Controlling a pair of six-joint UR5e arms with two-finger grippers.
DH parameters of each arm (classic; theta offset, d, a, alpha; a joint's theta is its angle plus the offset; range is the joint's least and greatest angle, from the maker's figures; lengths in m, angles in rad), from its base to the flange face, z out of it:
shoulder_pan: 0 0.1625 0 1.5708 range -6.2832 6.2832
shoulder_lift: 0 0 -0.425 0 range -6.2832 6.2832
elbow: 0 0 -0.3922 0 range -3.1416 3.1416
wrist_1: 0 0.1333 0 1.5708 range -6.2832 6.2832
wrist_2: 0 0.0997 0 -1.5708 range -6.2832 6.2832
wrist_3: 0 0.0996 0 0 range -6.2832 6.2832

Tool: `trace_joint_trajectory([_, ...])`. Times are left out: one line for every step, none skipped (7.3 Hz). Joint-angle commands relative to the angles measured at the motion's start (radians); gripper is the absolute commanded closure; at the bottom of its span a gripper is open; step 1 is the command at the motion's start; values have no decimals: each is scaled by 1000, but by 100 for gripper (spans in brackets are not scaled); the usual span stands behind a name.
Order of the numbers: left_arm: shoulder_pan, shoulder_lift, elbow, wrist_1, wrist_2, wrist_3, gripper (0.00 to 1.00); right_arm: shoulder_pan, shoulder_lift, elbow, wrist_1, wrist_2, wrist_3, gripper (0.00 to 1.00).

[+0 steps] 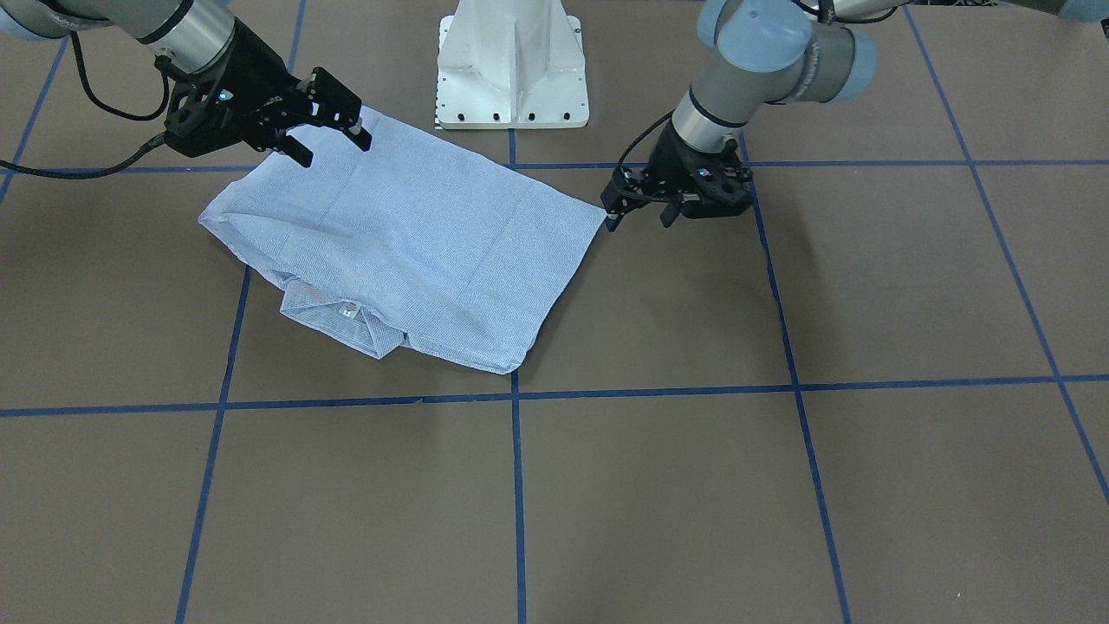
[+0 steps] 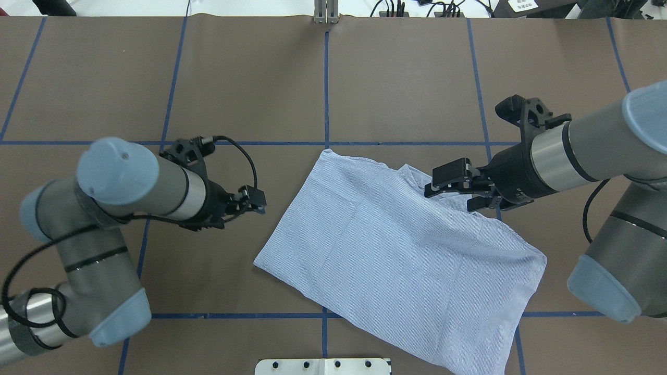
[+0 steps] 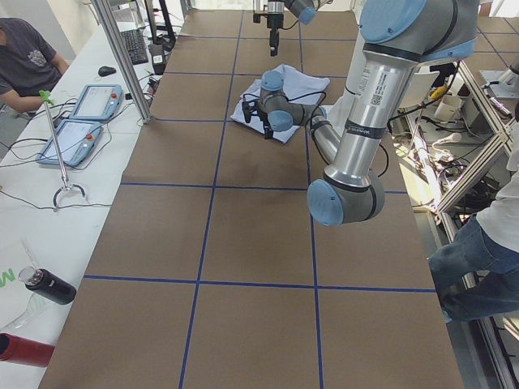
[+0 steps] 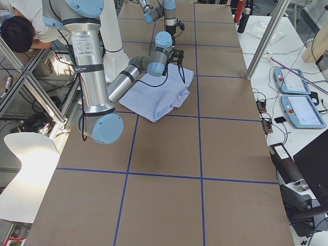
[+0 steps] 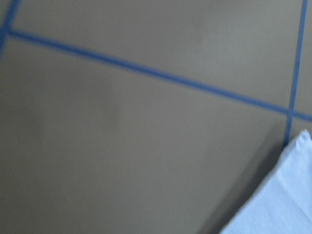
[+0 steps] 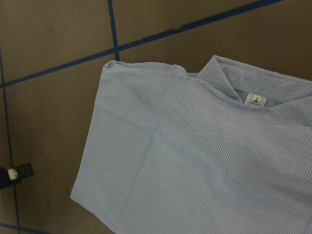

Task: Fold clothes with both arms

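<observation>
In the overhead view the left arm [image 2: 120, 192] comes in from the left, bent at the elbow, and its wrist is turned toward the middle, low over the brown worktop [image 2: 234, 78]. The left fingers [image 1: 669, 215] point down, are spread apart and hold nothing. One tip hangs in the air near the left corner of the shirt [image 2: 396, 250]; it does not touch. The shirt lies flat right of the middle, folded to a rough rectangle, set at a slant across a blue line [image 2: 234, 315]. Its collar [image 6: 224, 83] with a white tag [image 6: 256, 100] sticks out at the edge far from the robot. On the right, the right arm [image 2: 583, 151] stretches nearly level toward the shirt. The right fingers [image 2: 449, 176] hang spread wide over the cloth near the collar and grip nothing.
</observation>
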Motion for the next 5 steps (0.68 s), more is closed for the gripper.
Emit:
trace_joint_trajectory([90, -50, 103, -63, 64, -92, 11, 33, 7, -12, 0, -10, -6, 0])
trace_joint_trajectory([96, -50, 103, -57, 64, -94, 15, 35, 7, -12, 0, -8, -6, 0])
trace_joint_trajectory([96, -43, 103, -53, 64, -92, 17, 36, 7, -12, 0, -4, -5, 0])
trace_joint_trajectory([96, -41, 100, -51, 64, -94, 18, 35, 10, -14, -2, -8, -6, 0])
trace_joint_trajectory([99, -32, 105, -51, 64, -94, 18, 38, 33, -38, 0, -4, -5, 0])
